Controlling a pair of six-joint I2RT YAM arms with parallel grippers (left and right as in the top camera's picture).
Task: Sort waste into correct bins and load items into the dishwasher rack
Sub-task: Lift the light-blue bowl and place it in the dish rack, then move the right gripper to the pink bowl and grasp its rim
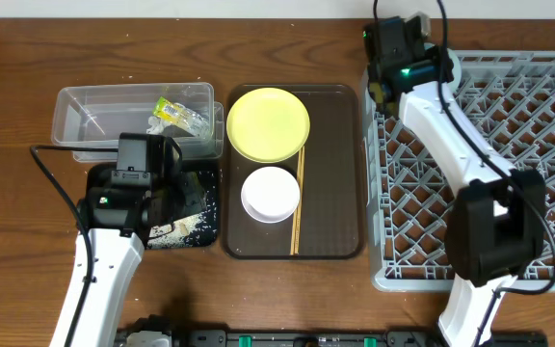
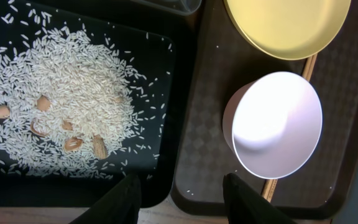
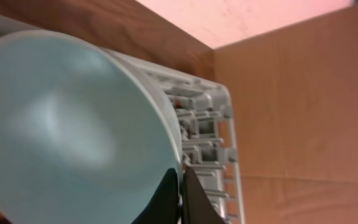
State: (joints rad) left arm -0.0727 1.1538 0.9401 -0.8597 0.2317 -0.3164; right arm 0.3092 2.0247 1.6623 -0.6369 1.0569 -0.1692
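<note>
Our right gripper (image 3: 180, 190) pinches the blue bowl's (image 3: 67, 137) rim at the rack's (image 3: 197, 124) corner. Our left gripper (image 2: 180, 196) hangs open over the black bin's (image 2: 166, 124) edge, with rice (image 2: 73, 93) heaped inside. The plate (image 1: 268, 123) and white bowl (image 1: 270, 193) sit on the tray (image 1: 335, 193).

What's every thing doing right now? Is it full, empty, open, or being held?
Left gripper: open, holding nothing.
Right gripper: shut on the rim of the light blue bowl.
Light blue bowl: held tilted by the dishwasher rack.
Black bin: holds rice scraps.
Clear tub: holds the wrapper.
Yellow plate: empty, on the brown tray.
White bowl: empty, upright.
Chopsticks: lying beside it.
</note>
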